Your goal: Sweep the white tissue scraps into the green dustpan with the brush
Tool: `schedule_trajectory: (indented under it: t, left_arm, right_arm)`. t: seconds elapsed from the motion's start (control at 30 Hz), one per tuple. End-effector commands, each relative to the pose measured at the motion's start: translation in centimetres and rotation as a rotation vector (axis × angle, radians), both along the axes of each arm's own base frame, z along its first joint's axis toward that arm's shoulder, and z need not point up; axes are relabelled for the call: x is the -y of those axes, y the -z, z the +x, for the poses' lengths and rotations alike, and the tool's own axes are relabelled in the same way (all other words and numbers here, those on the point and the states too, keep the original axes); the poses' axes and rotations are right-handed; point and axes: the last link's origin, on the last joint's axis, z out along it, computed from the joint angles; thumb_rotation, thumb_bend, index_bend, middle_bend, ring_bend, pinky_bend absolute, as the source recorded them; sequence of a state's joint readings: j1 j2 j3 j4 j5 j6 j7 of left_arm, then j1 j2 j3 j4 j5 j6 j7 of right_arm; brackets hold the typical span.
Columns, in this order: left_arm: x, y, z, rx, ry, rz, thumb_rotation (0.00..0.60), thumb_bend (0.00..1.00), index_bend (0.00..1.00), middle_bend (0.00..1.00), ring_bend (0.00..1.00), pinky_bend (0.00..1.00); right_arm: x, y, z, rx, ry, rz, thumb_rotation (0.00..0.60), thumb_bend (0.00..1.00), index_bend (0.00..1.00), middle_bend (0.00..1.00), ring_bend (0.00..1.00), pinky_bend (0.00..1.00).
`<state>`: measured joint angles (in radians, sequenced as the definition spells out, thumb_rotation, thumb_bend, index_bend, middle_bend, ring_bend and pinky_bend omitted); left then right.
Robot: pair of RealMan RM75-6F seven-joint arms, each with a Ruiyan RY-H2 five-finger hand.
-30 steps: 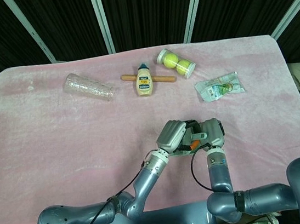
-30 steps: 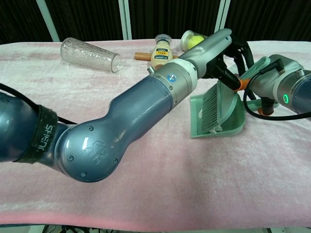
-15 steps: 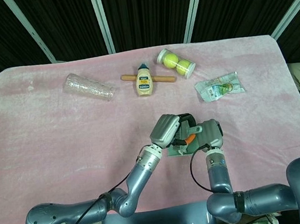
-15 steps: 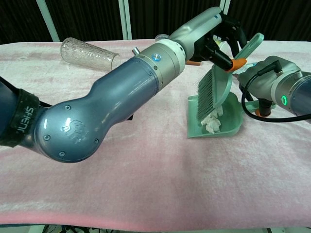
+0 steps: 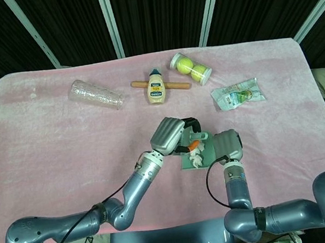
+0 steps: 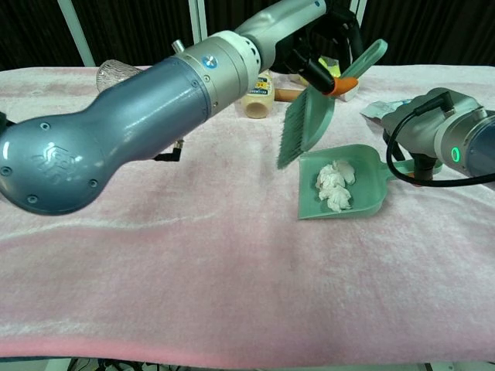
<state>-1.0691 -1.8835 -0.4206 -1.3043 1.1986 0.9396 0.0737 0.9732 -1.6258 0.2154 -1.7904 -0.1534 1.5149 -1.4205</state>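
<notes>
Lying on its side at the far left of the pink cloth (image 5: 65,152) is a clear ribbed glass (image 5: 96,95); next right stands a mayo-type bottle (image 5: 157,87) w/ a wooden stick (image 5: 176,85) behind it, then a clear tube holding 2 tennis balls (image 5: 191,68), then a crinkled snack packet (image 5: 238,94) near the right edge. Closer in, the left hand (image 5: 168,135) grips the brush (image 6: 309,116) by its handle, fingers wrapped round it; the brush hangs in the air, bristles down, above and just left of the green dustpan (image 6: 371,202), not touching it. The dustpan sits flat on the cloth, mouth facing left in the chest view, w/ the white tissue scraps (image 6: 334,184) clumped inside near the middle. The right hand (image 5: 228,144) is at the dustpan's handle end; in the chest view it's mostly hidden by the wrist, so can't tell how its fingers lie or if they're actually holding it.
</notes>
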Motion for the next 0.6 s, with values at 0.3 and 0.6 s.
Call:
schedule_trajectory:
  t: [0.3, 0.6]
  left_arm:
    - [-2.2, -2.6, -6.3, -0.346, -0.011, 0.084, 0.600, 0.45, 0.65, 0.71, 0.89, 0.99]
    - [-2.6, -3.2, -10.7, -0.565, -0.024, 0.109, 0.600, 0.45, 0.65, 0.71, 0.89, 0.99]
  right_arm:
    - [0.0, -0.3, -0.4, 0.008, 0.021, -0.002, 0.600, 0.45, 0.74, 0.68, 0.72, 0.75]
    - [-0.2, -0.5, -0.6, 0.009, 0.025, -0.001, 0.600, 0.45, 0.74, 0.68, 0.72, 0.75]
